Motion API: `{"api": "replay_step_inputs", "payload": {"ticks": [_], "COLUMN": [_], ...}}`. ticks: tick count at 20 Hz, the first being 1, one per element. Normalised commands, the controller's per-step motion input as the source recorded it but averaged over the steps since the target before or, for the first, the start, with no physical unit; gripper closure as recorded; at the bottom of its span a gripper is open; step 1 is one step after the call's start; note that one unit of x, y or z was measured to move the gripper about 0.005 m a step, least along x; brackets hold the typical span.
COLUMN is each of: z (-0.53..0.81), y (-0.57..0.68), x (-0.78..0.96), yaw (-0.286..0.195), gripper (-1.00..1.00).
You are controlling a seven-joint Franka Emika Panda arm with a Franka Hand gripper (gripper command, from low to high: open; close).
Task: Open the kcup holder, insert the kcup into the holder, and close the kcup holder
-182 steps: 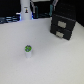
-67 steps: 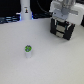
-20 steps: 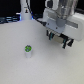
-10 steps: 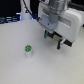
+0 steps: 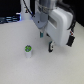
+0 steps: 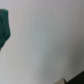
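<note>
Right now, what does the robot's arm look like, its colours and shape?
The arm is bulky and rounded, with a white shell and grey shading near the top. Dark cables run along its upper right side. At its end hangs the gripper, small and black with pale spots on it. The picture is too blurry to show any markings, but the jaws stand open.

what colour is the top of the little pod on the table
Green, on a white pod; the exterior view shows it best.

- One kcup (image 5: 28, 50) stood on the table.
- One table (image 5: 15, 37) was present.
- One robot arm (image 5: 55, 20) was in view.
- One gripper (image 5: 45, 41) was visible.
</note>
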Motion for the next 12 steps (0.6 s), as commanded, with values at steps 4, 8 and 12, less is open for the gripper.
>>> {"api": "replay_step_inputs", "payload": {"ticks": [4, 8, 12], "z": [-0.08, -0.21, -0.25], "y": [-0.4, -0.41, -0.42], "x": [-0.17, -0.27, -0.28], "yaw": [-0.308, -0.302, -0.304], "gripper": [-1.0, -1.0, -1.0]}}
